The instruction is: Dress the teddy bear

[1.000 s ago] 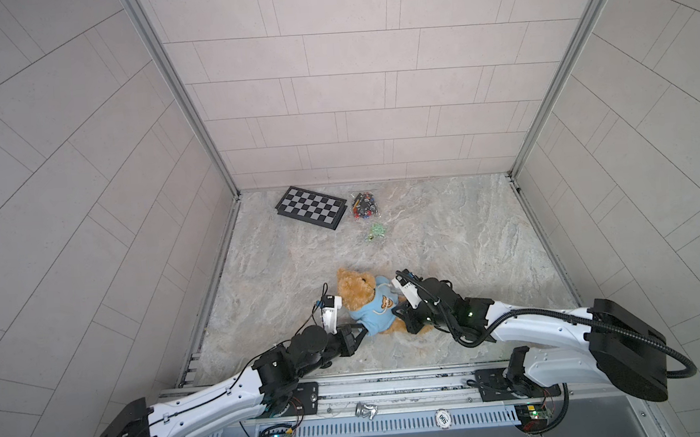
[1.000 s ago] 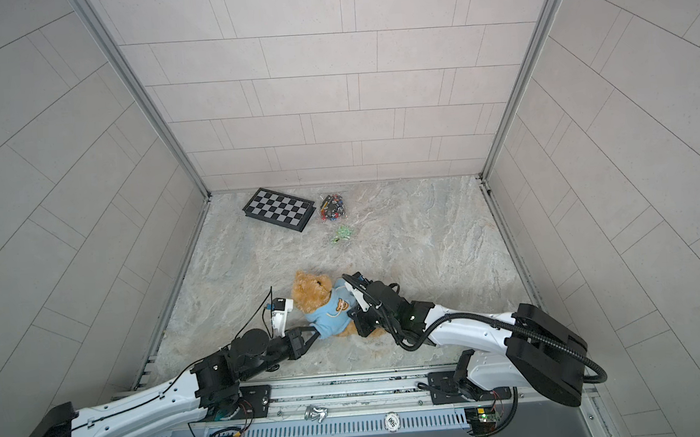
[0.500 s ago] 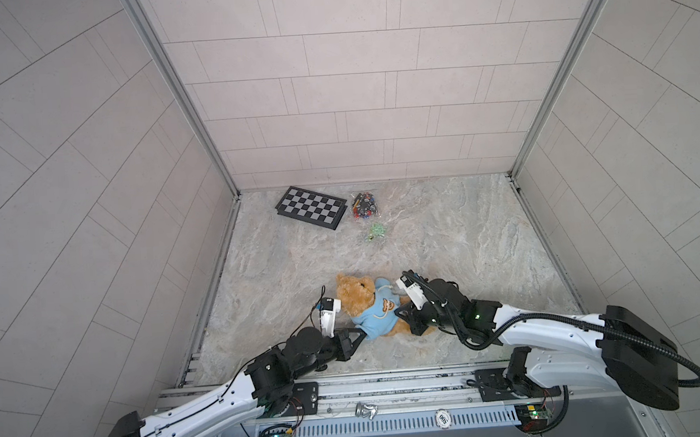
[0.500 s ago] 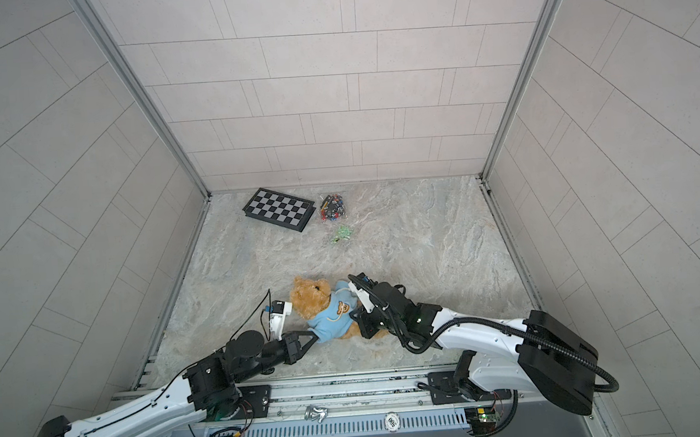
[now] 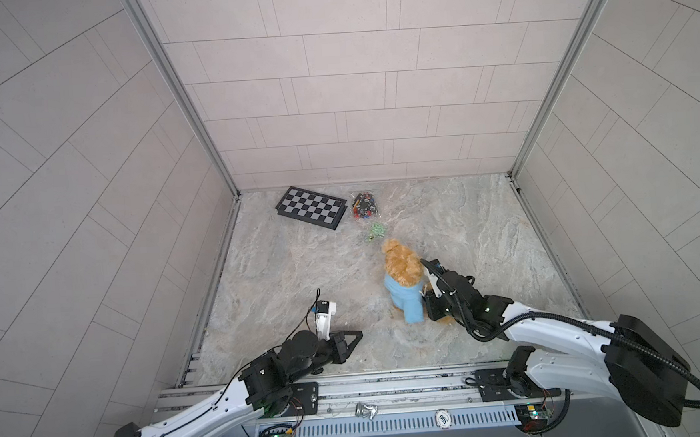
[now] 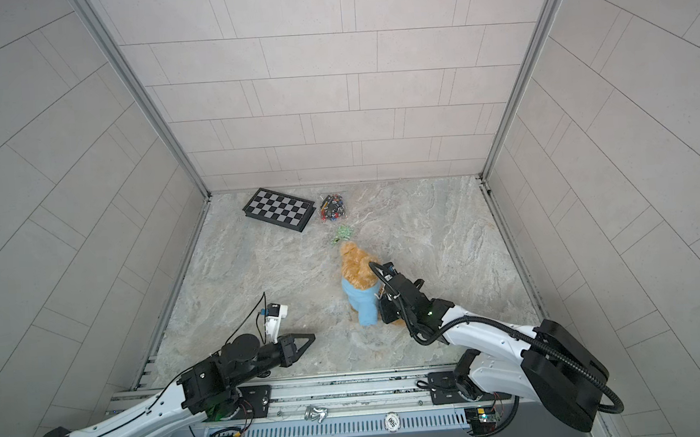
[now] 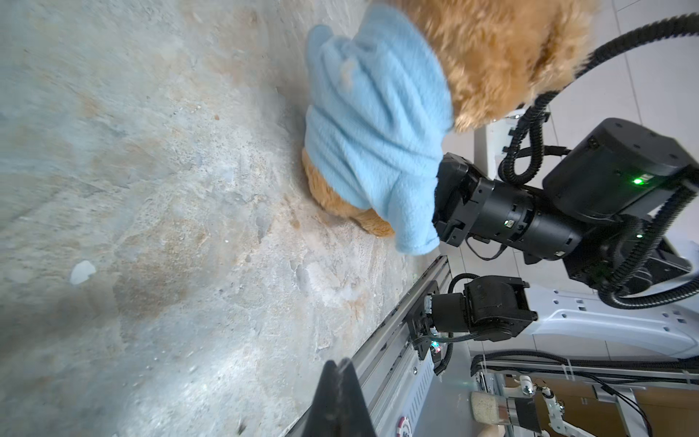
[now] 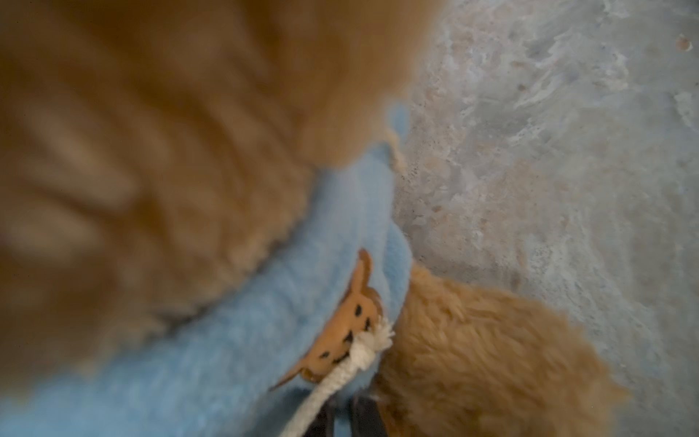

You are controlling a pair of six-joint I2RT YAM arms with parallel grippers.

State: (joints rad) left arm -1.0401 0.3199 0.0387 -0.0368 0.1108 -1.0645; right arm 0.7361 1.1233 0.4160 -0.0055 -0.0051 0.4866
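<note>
R gripper is pinched tight on the small light blue hoodie at its lower hem. In the R wrist view both dark fingers squeeze blue fleece right by the white drawstring and the tan bear-face patch. Only container in sight is a clear bag at the far edge, full of small multicolour pieces too tiny to ID, just beside the chessboard. A small green item lies loose near it. Teddy bear wears the hoodie round its torso and sits w/ its bottom on the marbled table, a bit right of ctr. Its head is toward the far side, close to the green item, and its patch side faces the R gripper. L gripper is pressed together w/ nothing in it, low over the table near the front rail, pointing right, well apart from the bear. R arm reaches in from the front-right base, forearm low, slanting left & forward. L arm is folded back, elbow by the rail, wrist approx level.
</note>
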